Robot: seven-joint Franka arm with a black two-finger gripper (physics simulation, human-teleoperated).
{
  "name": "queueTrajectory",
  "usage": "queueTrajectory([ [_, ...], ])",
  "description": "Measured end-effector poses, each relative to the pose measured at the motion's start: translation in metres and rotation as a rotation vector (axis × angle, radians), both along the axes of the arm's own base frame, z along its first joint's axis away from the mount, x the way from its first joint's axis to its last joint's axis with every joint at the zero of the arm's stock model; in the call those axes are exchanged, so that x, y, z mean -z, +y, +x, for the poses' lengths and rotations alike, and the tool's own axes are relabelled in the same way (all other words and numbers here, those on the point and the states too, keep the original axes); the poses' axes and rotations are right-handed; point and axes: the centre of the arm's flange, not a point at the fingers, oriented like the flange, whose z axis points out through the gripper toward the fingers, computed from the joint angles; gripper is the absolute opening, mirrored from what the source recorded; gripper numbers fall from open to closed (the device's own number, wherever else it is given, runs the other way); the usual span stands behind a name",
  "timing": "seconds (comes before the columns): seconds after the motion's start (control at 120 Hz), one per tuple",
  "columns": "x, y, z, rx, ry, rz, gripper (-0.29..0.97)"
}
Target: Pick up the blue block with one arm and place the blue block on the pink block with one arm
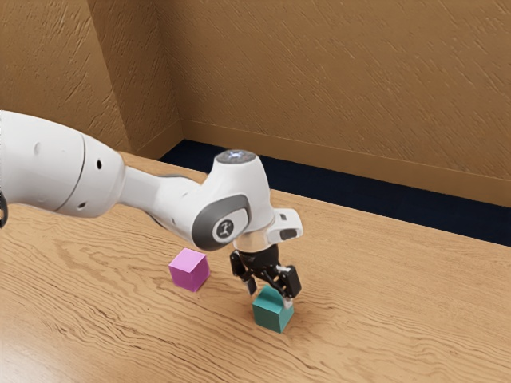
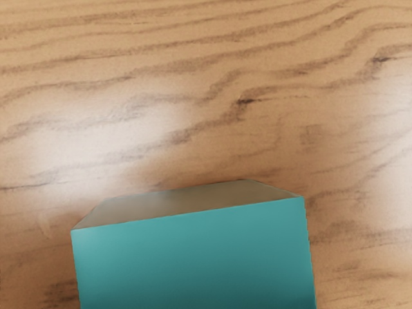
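Observation:
The blue block (image 1: 272,313), teal in colour, rests on the wooden table (image 1: 383,319). My gripper (image 1: 270,295) hangs directly over it, open. Its fingers straddle the block's upper part, one finger (image 1: 287,300) in front of the top edge and the other at the far side. In the wrist view the blue block (image 2: 193,257) looms large just under my hand. The pink block (image 1: 189,269) sits on the table a short way toward the exterior view's left, apart from the blue block and from the gripper.
Bare wood grain (image 2: 206,96) stretches beyond the block. The table's far edge (image 1: 383,211) runs diagonally behind the arm, with dark floor and brown walls past it. My white arm (image 1: 120,191) reaches in from the exterior view's left, above the pink block.

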Motion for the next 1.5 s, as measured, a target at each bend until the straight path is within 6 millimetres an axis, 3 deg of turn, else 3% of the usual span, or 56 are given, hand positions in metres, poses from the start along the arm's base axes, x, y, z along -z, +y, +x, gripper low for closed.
queueTrajectory([
  [0.25, 0.006, 0.000, 0.000, -0.020, 0.010, -0.025, 0.68],
  [0.55, 0.031, 0.005, 0.000, -0.051, 0.054, -0.023, 0.68],
  [0.9, 0.040, 0.002, 0.002, -0.056, 0.060, -0.022, 0.68],
  [1.083, 0.039, 0.001, 0.002, -0.046, 0.050, -0.015, 0.46],
  [1.175, 0.037, 0.001, 0.002, -0.041, 0.043, -0.010, 0.42],
  [1.25, 0.024, -0.001, 0.002, -0.032, 0.021, -0.009, 0.39],
  [1.35, -0.019, 0.008, -0.008, -0.015, -0.050, 0.009, 0.36],
  [1.5, -0.083, 0.074, -0.031, -0.094, -0.137, 0.048, 0.34],
])
